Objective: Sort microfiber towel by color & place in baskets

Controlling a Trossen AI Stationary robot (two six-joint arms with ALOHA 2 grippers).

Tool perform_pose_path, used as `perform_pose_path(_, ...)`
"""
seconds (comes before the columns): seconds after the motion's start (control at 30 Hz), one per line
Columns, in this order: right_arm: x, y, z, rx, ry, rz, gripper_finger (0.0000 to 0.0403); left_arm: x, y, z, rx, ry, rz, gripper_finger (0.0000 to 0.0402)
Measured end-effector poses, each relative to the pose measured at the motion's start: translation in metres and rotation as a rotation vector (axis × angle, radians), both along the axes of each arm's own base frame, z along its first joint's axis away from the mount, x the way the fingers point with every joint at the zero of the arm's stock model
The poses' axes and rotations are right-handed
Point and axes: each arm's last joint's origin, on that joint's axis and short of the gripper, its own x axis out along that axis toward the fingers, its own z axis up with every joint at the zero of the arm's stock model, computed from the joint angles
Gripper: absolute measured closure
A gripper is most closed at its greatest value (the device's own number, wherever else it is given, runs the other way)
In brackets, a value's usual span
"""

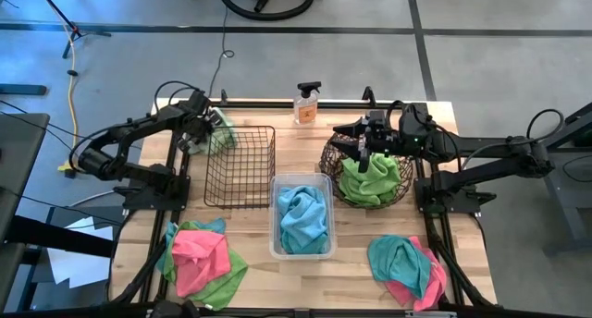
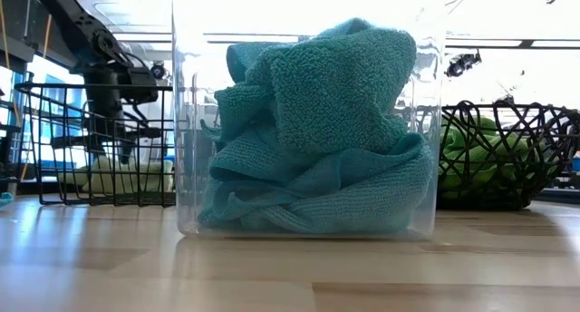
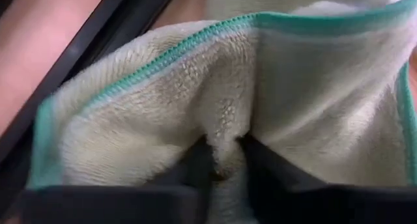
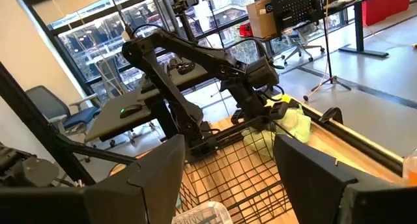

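Wire basket [image 1: 240, 165] flanks left end effector [image 1: 209, 131], clamped on green towel [image 1: 220, 130].

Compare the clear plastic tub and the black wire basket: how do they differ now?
The clear plastic tub has solid see-through walls and holds teal-blue towels, piled up near its rim. The black wire basket has open mesh walls and looks empty inside; a pale green towel lies outside it, at its far left corner, pinched by the left gripper. Both stand upright on the wooden table.
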Motion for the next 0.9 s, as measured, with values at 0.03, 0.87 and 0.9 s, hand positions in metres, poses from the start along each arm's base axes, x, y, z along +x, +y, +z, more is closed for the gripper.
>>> perform_pose_path(0.03,0.000,0.000,0.000,0.010,-0.002,-0.001,0.0167,0.000,0.000,0.001,0.007,0.006,-0.029,0.0371)
perform_pose_path(0.87,0.000,0.001,0.009,0.005,-0.090,0.032,0.0167,-0.028,-0.030,0.116,0.832,-0.255,-0.023,0.0401)
perform_pose_path(0.9,0.000,0.001,0.009,0.007,-0.093,0.035,0.0167,-0.028,-0.033,0.122,0.874,-0.277,-0.028,0.0401)
